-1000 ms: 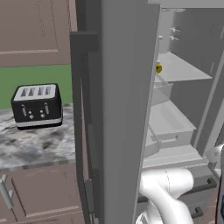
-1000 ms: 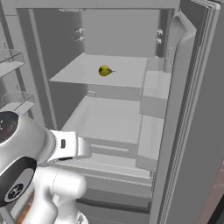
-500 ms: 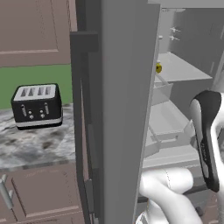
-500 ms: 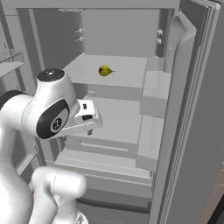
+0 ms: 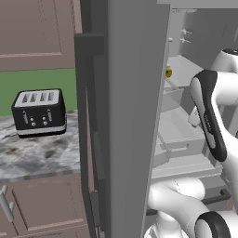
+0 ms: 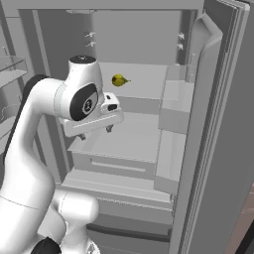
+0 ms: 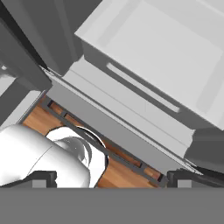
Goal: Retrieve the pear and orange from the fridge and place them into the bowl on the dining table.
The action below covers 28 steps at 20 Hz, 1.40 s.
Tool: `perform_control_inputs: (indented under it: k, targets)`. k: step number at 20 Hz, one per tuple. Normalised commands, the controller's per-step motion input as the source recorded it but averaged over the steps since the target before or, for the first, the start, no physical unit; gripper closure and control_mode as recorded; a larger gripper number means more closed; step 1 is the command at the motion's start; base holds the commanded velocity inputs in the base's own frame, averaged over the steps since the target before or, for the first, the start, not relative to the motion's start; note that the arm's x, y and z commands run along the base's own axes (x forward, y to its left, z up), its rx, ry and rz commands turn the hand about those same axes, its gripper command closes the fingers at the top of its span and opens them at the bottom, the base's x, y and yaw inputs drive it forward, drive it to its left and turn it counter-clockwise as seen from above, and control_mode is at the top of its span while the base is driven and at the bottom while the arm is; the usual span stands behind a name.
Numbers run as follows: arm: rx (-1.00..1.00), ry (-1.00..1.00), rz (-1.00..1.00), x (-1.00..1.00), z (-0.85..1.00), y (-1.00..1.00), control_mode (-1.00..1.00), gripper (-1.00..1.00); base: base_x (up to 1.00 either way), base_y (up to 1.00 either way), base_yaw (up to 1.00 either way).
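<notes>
The first step is in hand — the reach into the open fridge point(image 6: 149, 149) for the pear point(image 6: 118, 80), which is seen lying on the upper shelf at the back, yellow-green and untouched (no orange can be made out). The end effector point(image 6: 95, 132) is held empty with its jaws spread wide, below and in front of that shelf, so the next move calls for it to be raised and carried forward to the fruit. Compared with a second ago, the arm has been lifted from low at the base to shelf height — the pear has stayed put.
</notes>
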Motion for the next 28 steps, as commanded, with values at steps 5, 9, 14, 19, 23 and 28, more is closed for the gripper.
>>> perform_control_inputs:
  k: [5, 9, 14, 19, 23, 28]
  targets:
    - [0.01, -0.27, -0.08, 0.21, 0.18, 0.0, -1.0, -1.0, 0.0, 0.0, 0.0]
    - [0.06, -0.45, -0.19, 0.1, 0.01, 0.0, -1.0, -1.0, 0.0, 0.0, 0.0]
    - [0.1, -0.38, -0.12, 0.11, 0.22, 0.0, -1.0, -1.0, 0.0, 0.0, 0.0]
    - [0.11, -0.19, -0.02, 0.12, 0.66, 0.0, -1.0, -1.0, 0.0, 0.0, 0.0]
    - [0.16, -0.07, 0.0, 0.22, 0.72, 0.01, -1.0, -1.0, 0.0, 0.0, 0.0]
    - [0.13, 0.0, -0.01, 0.32, 0.13, 0.1, -1.0, -1.0, 0.0, 0.0, 0.0]
